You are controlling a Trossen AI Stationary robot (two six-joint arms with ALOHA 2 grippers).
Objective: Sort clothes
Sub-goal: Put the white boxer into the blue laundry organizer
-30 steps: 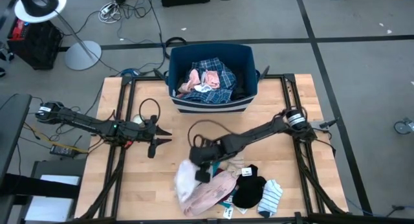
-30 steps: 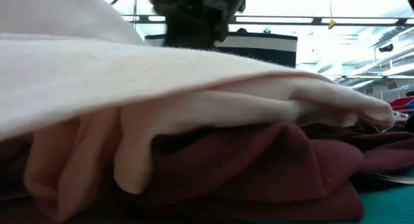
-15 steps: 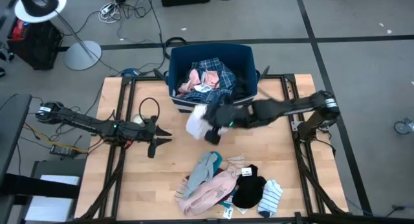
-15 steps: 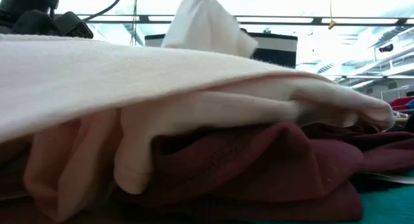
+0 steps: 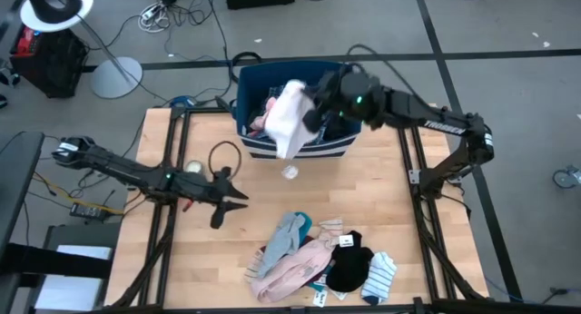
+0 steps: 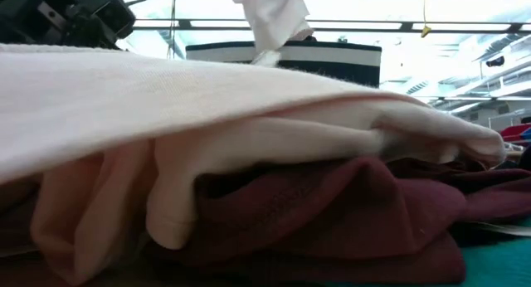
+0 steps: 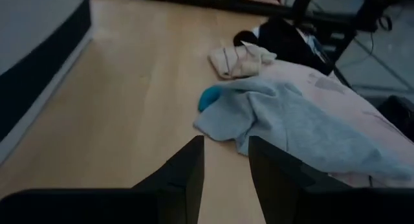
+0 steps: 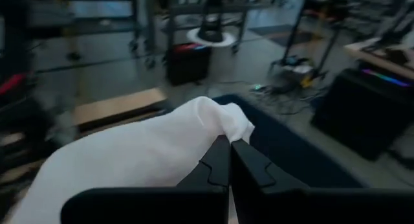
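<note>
My right gripper (image 5: 313, 103) is shut on a white garment (image 5: 287, 122) held high over the near rim of the dark blue bin (image 5: 338, 78). The garment also shows in the right wrist view (image 8: 142, 153) and the low view (image 6: 270, 17). The heap of clothes (image 5: 318, 258) lies on the table near its near edge: a grey piece (image 7: 291, 123), pink pieces, a black piece, a striped sock. My left gripper (image 5: 234, 201) is open and empty, low over the table left of the heap. My right gripper pinches a bunched fold of the white garment (image 8: 226, 130) between its two fingers. The garment is lifted clear and hangs slack below the fingers, over the bin's near rim.
The bin holds blue plaid and pink clothes (image 5: 290, 110). Bare wood (image 5: 381, 196) lies between the bin and the heap. In the low view a pale pink garment (image 6: 249, 113) and a maroon one (image 6: 332, 212) fill the foreground.
My right gripper has lifted the white garment off the heap and carried it up and toward the table's far edge, to above the bin's near rim. The garment now hangs free. My left gripper has shifted slightly toward the right and near edge.
</note>
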